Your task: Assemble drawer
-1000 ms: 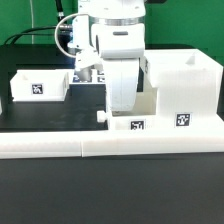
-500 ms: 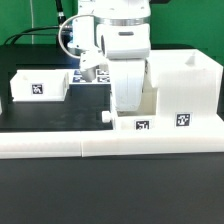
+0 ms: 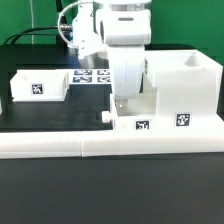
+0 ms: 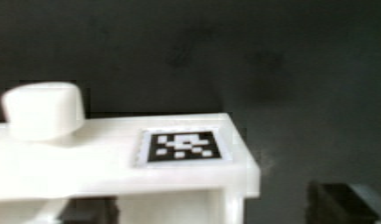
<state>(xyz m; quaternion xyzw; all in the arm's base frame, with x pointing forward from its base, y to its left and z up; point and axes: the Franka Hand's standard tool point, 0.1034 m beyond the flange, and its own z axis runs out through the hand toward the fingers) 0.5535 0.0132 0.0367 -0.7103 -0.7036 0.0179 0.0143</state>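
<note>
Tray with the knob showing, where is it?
In the exterior view, the tray sits front and centre, just behind the border bar, beside the housing on the exterior view's right, under the gripper.

White tray (image 4: 98,168) with rounded knob (image 4: 45,110) and black-and-white tag (image 4: 183,147) beside it, against dark table (image 4: 276,50).

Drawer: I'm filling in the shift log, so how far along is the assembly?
Done: neither tray looks fully seated. In hand: the tool hangs over the knobbed tray that meets the housing; how deep it sits I cannot tell. Left: pushing it home, then the second tray, apart at the exterior view's left.
</note>
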